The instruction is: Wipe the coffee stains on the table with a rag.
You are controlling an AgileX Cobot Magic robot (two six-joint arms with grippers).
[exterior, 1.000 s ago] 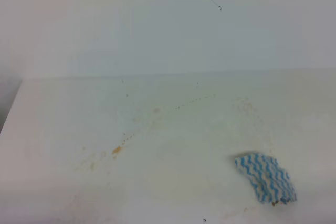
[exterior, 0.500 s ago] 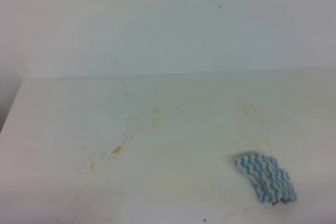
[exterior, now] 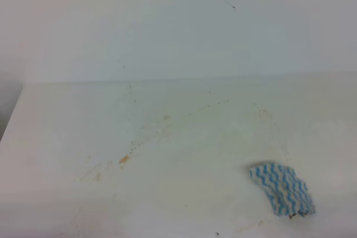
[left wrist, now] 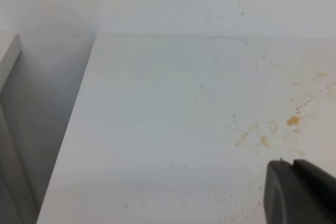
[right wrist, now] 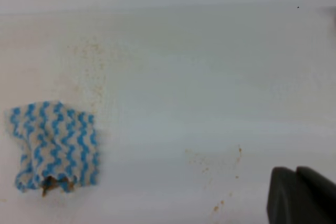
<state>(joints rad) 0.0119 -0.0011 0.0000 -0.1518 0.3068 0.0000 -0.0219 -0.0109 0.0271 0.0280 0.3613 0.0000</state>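
Observation:
The rag (exterior: pixel 281 188), white with blue wavy stripes, lies crumpled on the white table (exterior: pixel 212 137) at the front right. In the right wrist view the rag (right wrist: pixel 54 145) has brown marks on its lower edge. No palm-sized coffee stain shows, only faint orange specks and smears (exterior: pixel 124 159). Neither gripper shows in the exterior view. The left gripper (left wrist: pixel 293 182) shows as two dark fingers pressed together at the lower right corner, holding nothing. The right gripper (right wrist: pixel 295 187) looks the same, well to the right of the rag.
The table's left edge (left wrist: pixel 79 108) drops off beside a grey wall. A pale wall (exterior: pixel 178 26) stands behind the table. Faint speckles (right wrist: pixel 220 163) lie between the rag and the right gripper.

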